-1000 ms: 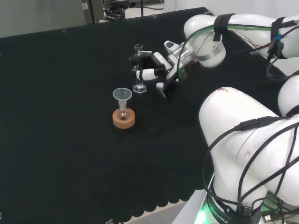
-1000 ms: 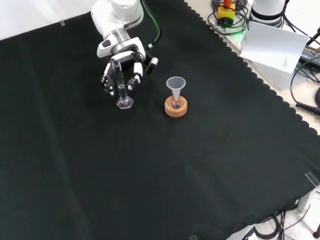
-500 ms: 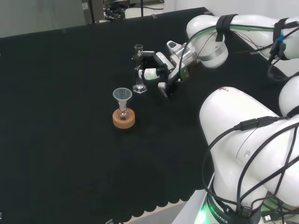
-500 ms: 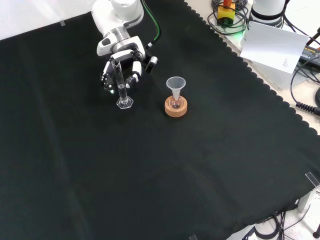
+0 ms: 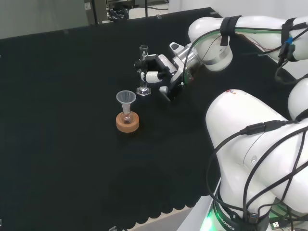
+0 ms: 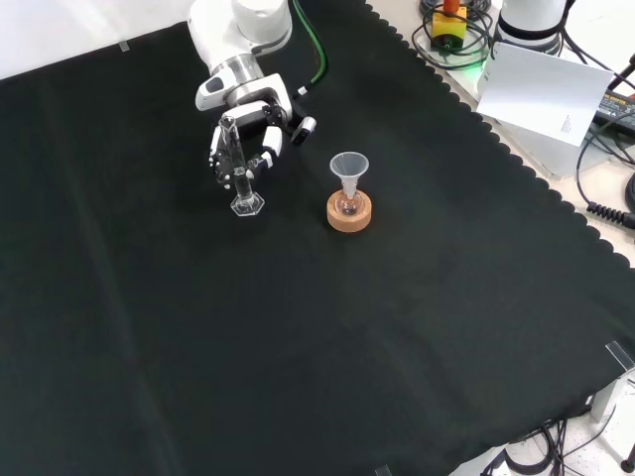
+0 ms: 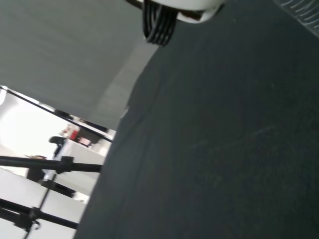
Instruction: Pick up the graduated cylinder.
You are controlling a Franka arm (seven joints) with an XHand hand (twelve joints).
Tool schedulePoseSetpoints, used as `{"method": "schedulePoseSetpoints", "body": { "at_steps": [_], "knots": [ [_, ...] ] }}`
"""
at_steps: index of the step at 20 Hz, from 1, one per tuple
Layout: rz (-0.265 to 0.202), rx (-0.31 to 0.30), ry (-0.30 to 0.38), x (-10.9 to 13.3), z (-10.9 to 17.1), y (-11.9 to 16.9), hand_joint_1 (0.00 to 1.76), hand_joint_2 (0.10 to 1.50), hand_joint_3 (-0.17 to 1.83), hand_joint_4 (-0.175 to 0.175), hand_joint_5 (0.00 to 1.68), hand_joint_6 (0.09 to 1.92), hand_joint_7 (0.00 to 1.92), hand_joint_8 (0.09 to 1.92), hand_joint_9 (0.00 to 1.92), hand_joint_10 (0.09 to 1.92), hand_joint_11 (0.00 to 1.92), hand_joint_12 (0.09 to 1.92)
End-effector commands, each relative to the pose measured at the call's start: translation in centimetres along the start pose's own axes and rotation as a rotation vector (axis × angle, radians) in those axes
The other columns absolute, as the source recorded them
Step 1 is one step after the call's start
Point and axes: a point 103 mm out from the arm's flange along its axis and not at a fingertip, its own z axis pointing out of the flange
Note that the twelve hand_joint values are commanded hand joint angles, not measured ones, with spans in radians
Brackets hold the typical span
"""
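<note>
Hand: the black and white hand reaches in from the top of the front view; its fingers are curled around the middle of the graduated cylinder, closed on the tube.
Graduated cylinder: clear and slim, upright or nearly so; in the front view it stands left of centre in the upper part of the cloth, in front of the palm; its hexagonal foot sits at the cloth, though contact or a small gap cannot be told.
Funnel and stand: a clear funnel sits in a small flask on a cork ring; near the cylinder, to its right in the front view, not touching it.
Open room: bare black cloth spreads wide below and to the left of the cylinder in the front view; the funnel is the one near neighbour.
Edges: the cloth's scalloped edge runs down the right of the front view, well apart from the hand.
Hard to make out: the cylinder's markings and any contents cannot be read; the flask under the funnel is barely visible.
Arm: large white links stand at the right of the head view.
Wrist view: dark cloth and a blurred white part of the hand with black cables.
</note>
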Motion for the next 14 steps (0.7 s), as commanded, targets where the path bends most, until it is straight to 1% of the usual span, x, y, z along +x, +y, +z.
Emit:
{"method": "schedulePoseSetpoints", "body": {
  "at_steps": [1, 2, 3, 4, 5, 6, 7, 10, 12, 14],
  "knots": [
    [-0.017, 0.024, -0.140, 1.0, -0.4, 0.2, 1.24, 0.86, 0.64, 0.070, 0.98, 0.57, 1.00, 0.55, 1.18, 0.26, 0.92, 1.02],
    [-0.025, 0.036, -0.143, 1.1, -0.7, 0.3, 1.20, 0.92, 0.50, -0.001, 0.96, 0.76, 1.01, 0.55, 1.19, 0.26, 0.92, 1.02],
    [-0.034, 0.049, -0.154, 1.1, -0.9, 0.3, 1.17, 1.00, 0.33, -0.061, 0.94, 0.92, 1.02, 0.54, 1.20, 0.25, 0.93, 1.02],
    [-0.044, 0.054, -0.173, 1.2, -1.2, 0.3, 1.19, 1.06, 0.20, -0.112, 0.92, 1.00, 0.99, 0.73, 1.22, 0.24, 0.95, 1.02],
    [-0.056, 0.066, -0.193, 1.4, -1.5, 0.3, 1.22, 1.09, 0.11, -0.143, 0.92, 1.05, 0.97, 0.89, 1.23, 0.24, 0.96, 1.02],
    [-0.068, 0.076, -0.220, 1.6, -2.0, 0.3, 1.23, 1.11, 0.06, -0.160, 0.92, 1.06, 0.96, 0.98, 1.25, 0.24, 0.98, 1.01],
    [-0.076, 0.085, -0.246, 1.7, -2.3, 0.2, 1.24, 1.12, 0.03, -0.168, 0.93, 1.05, 0.96, 1.01, 1.27, 0.23, 1.00, 1.01],
    [-0.092, 0.121, -0.333, 2.2, -3.5, 0.1, 1.26, 1.11, 0.00, -0.175, 0.98, 0.99, 1.01, 0.98, 1.33, 0.21, 1.06, 0.97],
    [-0.092, 0.137, -0.366, 2.5, -4.2, 0.0, 1.26, 1.10, 0.00, -0.175, 0.99, 0.97, 1.02, 0.96, 1.36, 0.19, 1.10, 0.95],
    [-0.102, 0.139, -0.407, 3.0, -4.7, -0.1, 1.27, 1.10, 0.00, -0.175, 1.00, 0.95, 1.04, 0.94, 1.37, 0.17, 1.12, 0.93]
  ]
}}
